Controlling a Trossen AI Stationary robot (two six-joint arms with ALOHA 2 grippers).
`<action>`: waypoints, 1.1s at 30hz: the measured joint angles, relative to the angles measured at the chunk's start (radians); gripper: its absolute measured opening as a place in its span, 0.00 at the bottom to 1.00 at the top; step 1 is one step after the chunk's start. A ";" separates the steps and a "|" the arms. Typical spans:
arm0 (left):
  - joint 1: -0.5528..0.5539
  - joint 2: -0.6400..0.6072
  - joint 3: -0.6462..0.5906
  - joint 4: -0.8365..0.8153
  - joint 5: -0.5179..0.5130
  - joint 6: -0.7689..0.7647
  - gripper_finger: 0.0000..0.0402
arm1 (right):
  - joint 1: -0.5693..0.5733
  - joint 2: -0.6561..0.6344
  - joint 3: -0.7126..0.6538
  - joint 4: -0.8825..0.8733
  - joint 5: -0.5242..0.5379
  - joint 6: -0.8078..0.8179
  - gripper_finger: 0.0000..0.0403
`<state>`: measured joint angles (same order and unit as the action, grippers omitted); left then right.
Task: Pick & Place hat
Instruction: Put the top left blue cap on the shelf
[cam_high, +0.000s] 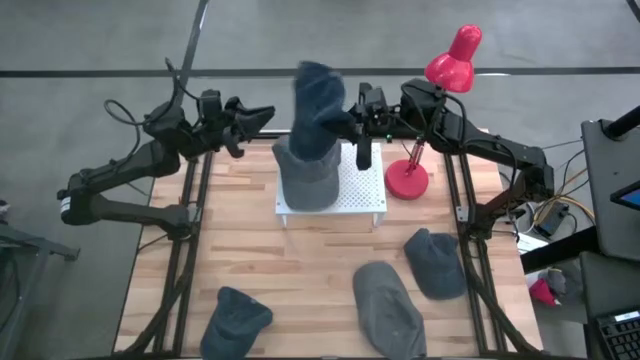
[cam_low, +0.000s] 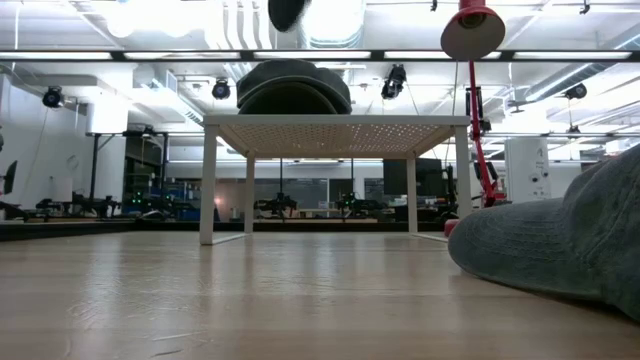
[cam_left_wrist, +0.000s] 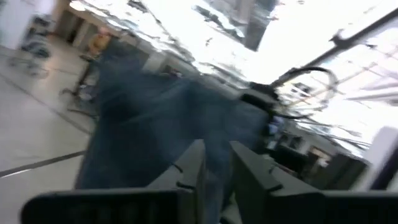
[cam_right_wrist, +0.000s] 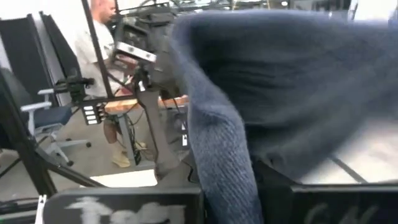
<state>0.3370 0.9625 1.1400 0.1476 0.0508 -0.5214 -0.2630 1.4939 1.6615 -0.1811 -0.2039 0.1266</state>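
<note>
**A:** What's closest to you on the table?

**B:** Along your near edge lie three caps: a dark blue cap (cam_high: 236, 318) at the left, a grey cap (cam_high: 388, 308) in the middle, and a dark grey cap (cam_high: 435, 262) just beside it toward the right. In the low view that near grey cap (cam_low: 560, 245) fills the right side.

**A:** And further back?

**B:** You'll see the white perforated stand (cam_high: 362, 190) at the far middle of the table (cam_high: 240, 250), with a grey hat (cam_high: 306, 175) resting on top of it. A red desk lamp (cam_high: 407, 178) stands just beside the stand's right edge.

**A:** Where is the hat you're moving?

**B:** The dark blue hat (cam_high: 318, 108) is lifted above the grey one, hanging from the right gripper (cam_high: 348, 122). Its fingers are closed on the fabric; the right wrist view shows the knit cloth (cam_right_wrist: 280, 87) draped straight over them.

**A:** The left arm?

**B:** Your left gripper (cam_high: 262, 118) hovers at the far left, near the hat but apart from it, fingers (cam_left_wrist: 249, 177) slightly parted, holding nothing.
</note>
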 joint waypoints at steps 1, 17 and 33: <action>0.000 -0.002 0.000 0.013 0.020 0.000 0.21 | -0.004 0.000 0.000 -0.003 0.000 0.012 0.02; 0.000 -0.163 0.000 -0.160 0.046 0.052 0.36 | -0.118 -0.165 0.000 -0.341 -0.232 0.053 0.02; 0.000 -0.186 0.000 -0.350 0.044 0.095 0.36 | -0.127 -0.400 -0.219 -0.518 -0.232 0.064 0.02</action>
<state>0.3374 0.7761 1.1400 -0.2022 0.0948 -0.4263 -0.3901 1.0939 1.4428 -0.6988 -0.4355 0.1902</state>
